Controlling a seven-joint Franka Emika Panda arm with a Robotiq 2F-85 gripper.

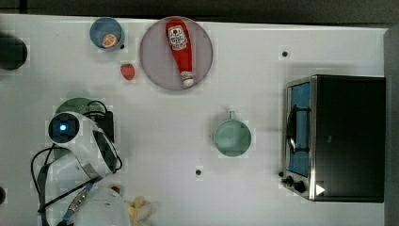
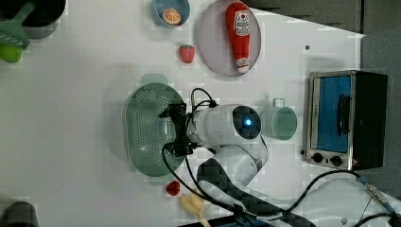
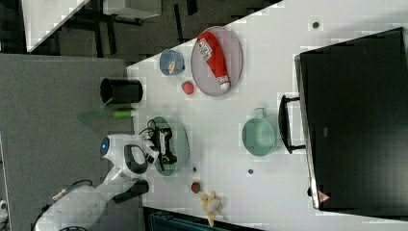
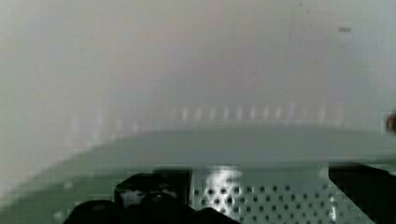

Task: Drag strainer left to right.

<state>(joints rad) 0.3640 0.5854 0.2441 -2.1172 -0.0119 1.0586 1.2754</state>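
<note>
The strainer (image 2: 146, 127) is a pale mint-green oval colander with many tiny holes, lying on the white table in the left view's middle. My gripper (image 2: 176, 131) hangs over its rim on the left view's right side, jaws open wide. In the wrist view the rim and perforated wall (image 4: 261, 196) run across close up between two dark fingers (image 4: 140, 200). The right view has the gripper (image 3: 166, 147) low over the strainer (image 3: 182, 139). In the top view the arm covers most of the strainer (image 1: 75, 104).
A green mug (image 1: 231, 136) stands mid-table and a toaster oven (image 1: 334, 136) sits at the top view's right. Behind are a plate (image 1: 155, 56) with a ketchup bottle (image 1: 181, 49), a blue bowl (image 1: 107, 33) and a strawberry (image 1: 127, 71). A banana (image 1: 139, 209) lies near the arm's base.
</note>
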